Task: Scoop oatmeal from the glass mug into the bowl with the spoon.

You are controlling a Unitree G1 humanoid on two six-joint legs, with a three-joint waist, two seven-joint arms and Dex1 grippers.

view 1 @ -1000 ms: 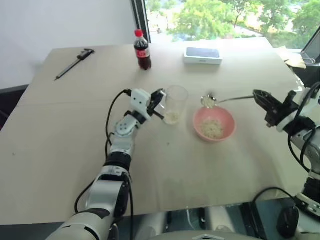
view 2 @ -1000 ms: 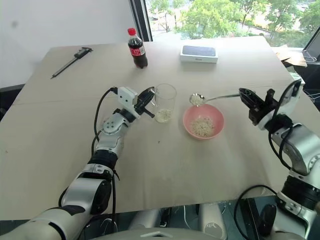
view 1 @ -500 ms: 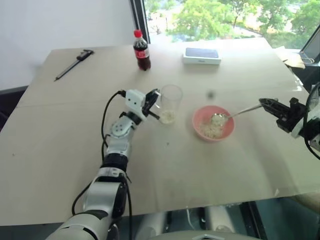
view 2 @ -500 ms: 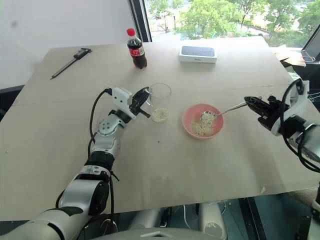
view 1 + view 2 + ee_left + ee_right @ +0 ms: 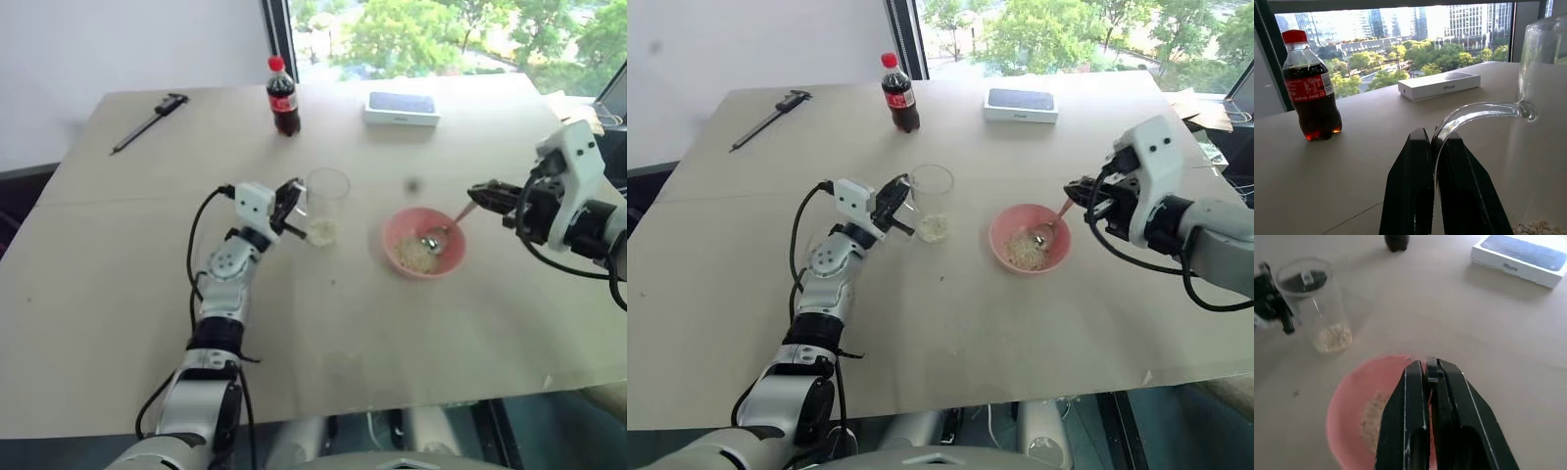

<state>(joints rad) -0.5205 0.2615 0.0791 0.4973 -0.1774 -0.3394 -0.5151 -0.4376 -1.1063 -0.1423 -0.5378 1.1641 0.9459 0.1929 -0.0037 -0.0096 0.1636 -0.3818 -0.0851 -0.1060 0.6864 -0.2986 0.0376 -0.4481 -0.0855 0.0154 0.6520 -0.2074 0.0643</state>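
The two head views look forward and down from above the near edge of the table point(image 5: 118, 323), facing the window point(image 5: 431, 34) at the far side; they are set side by side, so the same scene sits slightly shifted between them. Both take in the cola bottle point(image 5: 282, 96), the phone box point(image 5: 402, 108), the caliper point(image 5: 147, 121), the glass mug point(image 5: 324, 204) and the bowl point(image 5: 423, 245).

The left wrist view sits low, near table height, very close to the glass mug's handle point(image 5: 1474, 115), facing the window past the cola bottle and phone box.

The right wrist view looks steeply down, close over the bowl, and shares the glass mug and phone box with the others.
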